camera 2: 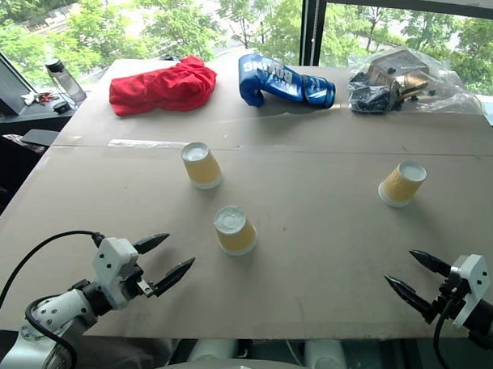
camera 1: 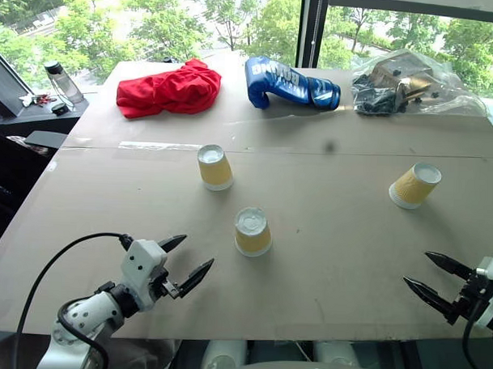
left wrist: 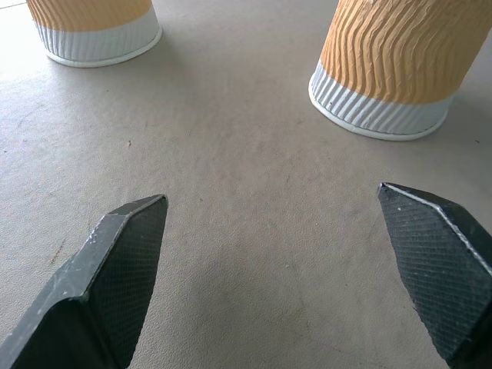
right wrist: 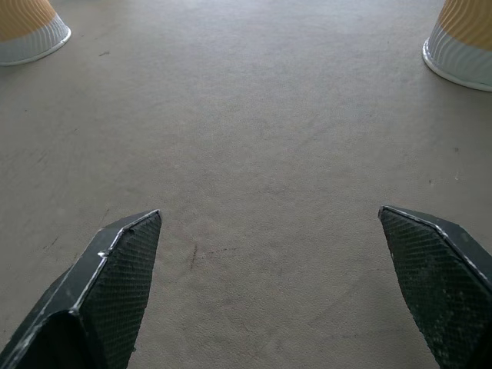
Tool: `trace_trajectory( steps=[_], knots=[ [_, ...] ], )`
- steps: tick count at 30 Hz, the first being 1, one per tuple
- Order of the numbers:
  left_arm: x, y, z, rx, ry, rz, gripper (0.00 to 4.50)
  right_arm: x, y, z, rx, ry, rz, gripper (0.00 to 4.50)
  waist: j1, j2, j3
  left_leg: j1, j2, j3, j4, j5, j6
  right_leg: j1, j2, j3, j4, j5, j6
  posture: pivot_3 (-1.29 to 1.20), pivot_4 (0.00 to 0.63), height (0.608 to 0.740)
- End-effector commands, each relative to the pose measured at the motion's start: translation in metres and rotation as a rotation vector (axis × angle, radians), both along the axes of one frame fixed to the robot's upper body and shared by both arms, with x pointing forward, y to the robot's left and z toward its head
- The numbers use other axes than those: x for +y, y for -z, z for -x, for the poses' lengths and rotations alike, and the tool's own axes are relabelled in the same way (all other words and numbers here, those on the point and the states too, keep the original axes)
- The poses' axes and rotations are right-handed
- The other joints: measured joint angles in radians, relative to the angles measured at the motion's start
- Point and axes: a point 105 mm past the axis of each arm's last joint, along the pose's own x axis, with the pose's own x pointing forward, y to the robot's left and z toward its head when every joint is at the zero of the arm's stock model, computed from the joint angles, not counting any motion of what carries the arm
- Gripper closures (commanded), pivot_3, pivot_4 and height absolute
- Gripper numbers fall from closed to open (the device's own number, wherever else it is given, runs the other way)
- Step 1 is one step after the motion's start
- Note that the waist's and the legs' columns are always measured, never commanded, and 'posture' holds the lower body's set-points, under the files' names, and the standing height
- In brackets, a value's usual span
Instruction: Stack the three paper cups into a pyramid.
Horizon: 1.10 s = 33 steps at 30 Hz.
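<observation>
Nothing is being stacked yet: all three paper cups are standing upside down and apart on the tabletop [camera 1: 325, 260], so the task is being judged as at its very start, with the first reach not yet made. The left gripper [camera 1: 181, 263] is being held low over the near edge with its jaws spread wide and nothing between them; the right gripper [camera 1: 429, 278] is being held likewise, released and empty.

The middle cup [camera 1: 252, 232] is standing ahead of the left gripper and a little toward the right gripper's side, near but not touching. The far cup [camera 1: 215, 167] is standing farther ahead of the left gripper, beyond the middle one. The right cup [camera 1: 415, 185] is standing well ahead of the right gripper and well apart from the other two.

The next move is being judged to call for two cups being brought just beside each other as a base, so one gripper will need to be carried forward around a cup wall and closed gently, since thin paper is likely to dent under a hard squeeze.

In the wrist views the cups are being cut off, only their lower walls and white rims showing. Whether the cups are empty cannot be told, as they are standing mouth down
</observation>
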Motion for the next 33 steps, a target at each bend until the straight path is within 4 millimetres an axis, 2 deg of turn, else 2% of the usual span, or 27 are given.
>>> trace_trajectory(
  steps=[1,26,30,33],
  knots=[
    [-0.003,-0.005,-0.001,-0.028,0.033,-0.001,0.0,-0.002,-0.01,-0.001,-0.056,-0.006,0.033,0.03,0.0,0.0,0.0,0.0,0.0,0.0,0.0,0.0,0.0,0.0,0.0,0.0,0.0,0.0,0.0,0.0,0.15,0.74],
    [0.002,-0.012,-0.002,-0.058,0.054,0.012,0.0,0.014,-0.011,-0.012,-0.056,-0.081,0.009,0.03,0.0,0.0,0.0,0.0,0.0,0.0,0.0,0.0,0.0,0.0,0.0,0.0,0.0,0.0,0.0,0.0,0.15,0.74],
    [0.005,-0.013,-0.002,-0.044,0.07,0.013,0.0,0.023,-0.015,-0.017,-0.078,-0.11,0.012,0.03,-0.001,0.0,0.0,0.0,0.0,0.0,0.0,0.0,0.0,0.0,0.0,0.0,0.0,0.0,0.0,0.0,0.15,0.74],
    [0.006,-0.02,-0.001,-0.042,0.124,0.033,0.0,0.045,-0.024,-0.026,-0.126,-0.183,-0.008,0.03,-0.003,0.0,0.0,0.0,0.0,0.0,0.0,0.0,0.0,0.0,0.0,-0.001,0.0,0.0,0.0,0.0,0.15,0.74]
  ],
)
